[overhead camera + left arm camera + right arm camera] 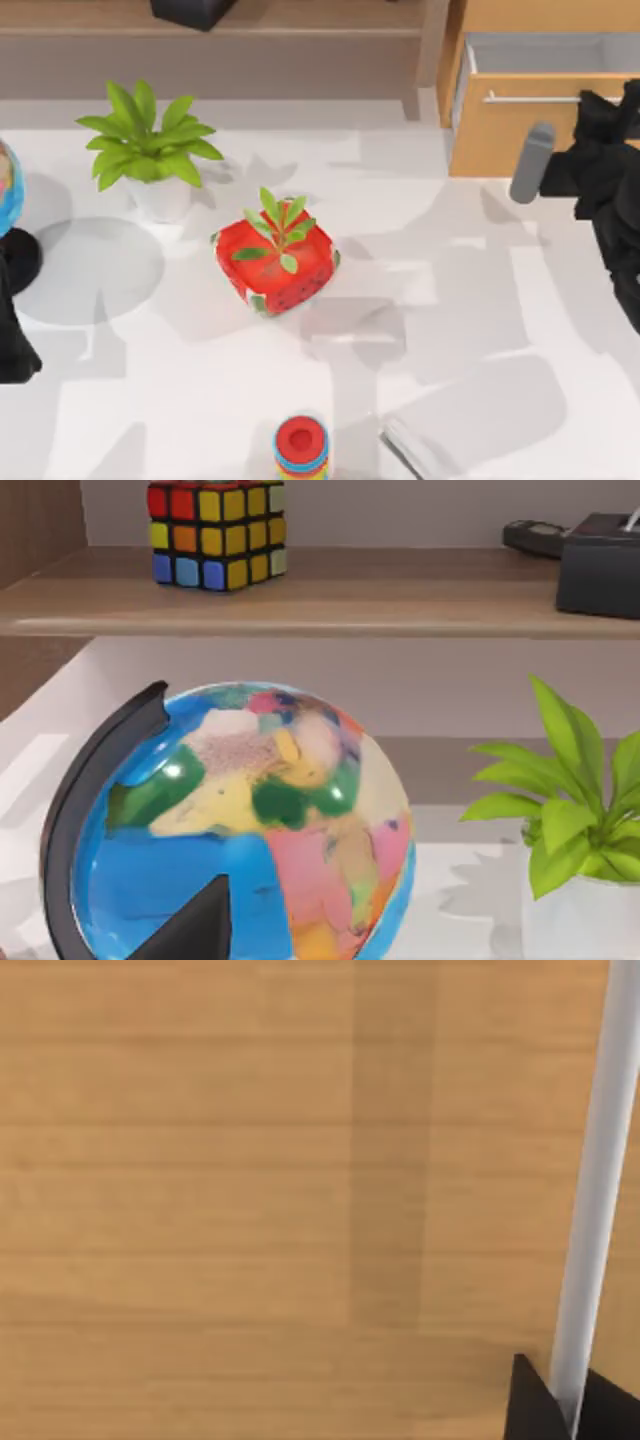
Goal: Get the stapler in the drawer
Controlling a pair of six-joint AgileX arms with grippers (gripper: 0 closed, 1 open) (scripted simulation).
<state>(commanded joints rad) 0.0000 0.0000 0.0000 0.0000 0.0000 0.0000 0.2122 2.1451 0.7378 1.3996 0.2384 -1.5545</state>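
1. From above, you see the right claw (600, 100) at the drawer (520, 125) handle (530, 98); the stapler (415, 447) lies well behind it, at the bench's near edge, angled diagonally.
2. Left wrist: globe (240, 830); that arm is parked at the left.
3. Right wrist: your fingers (535, 1405) clamp the handle (595, 1190).

The top camera looks down on the desk (480, 300) at a slant. The left wrist camera faces the globe (250, 830) up close; the right one presses near the drawer (200, 1160) front.

Matte black AgileX arms, right arm (610, 190) with a grey cylindrical part.
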